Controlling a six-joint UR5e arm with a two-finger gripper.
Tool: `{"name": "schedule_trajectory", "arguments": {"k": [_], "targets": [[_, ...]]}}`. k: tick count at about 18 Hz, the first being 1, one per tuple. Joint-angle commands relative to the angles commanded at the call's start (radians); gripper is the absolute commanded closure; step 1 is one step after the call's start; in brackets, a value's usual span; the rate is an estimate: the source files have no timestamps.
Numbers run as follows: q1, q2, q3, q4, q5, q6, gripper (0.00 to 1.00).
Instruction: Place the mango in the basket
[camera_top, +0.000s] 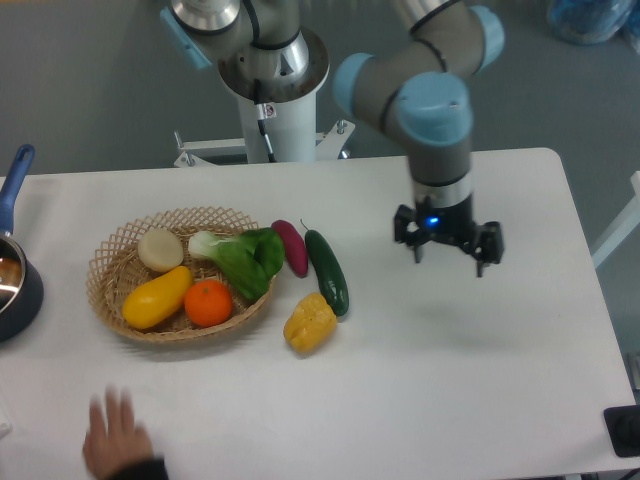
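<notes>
The mango (156, 297), yellow shading to orange, lies inside the wicker basket (120, 242) at the left of the table, next to a round orange (208, 303). My gripper (448, 255) hangs over the right part of the table, far from the basket, open with nothing between its fingers.
The basket also holds a pale round vegetable (160, 249) and a leafy green (240, 258) that overhangs its rim. A purple vegetable (291, 246), a cucumber (327, 271) and a yellow bell pepper (309, 322) lie right of it. A blue-handled pot (14, 270) sits at the left edge. A human hand (115, 440) reaches in at the front left.
</notes>
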Motion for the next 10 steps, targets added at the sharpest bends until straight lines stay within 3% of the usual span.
{"name": "schedule_trajectory", "arguments": {"k": [3, 10], "targets": [[0.038, 0.0, 0.031, -0.002, -0.087, 0.013, 0.0], [0.034, 0.003, 0.028, -0.031, -0.081, 0.014, 0.0]]}}
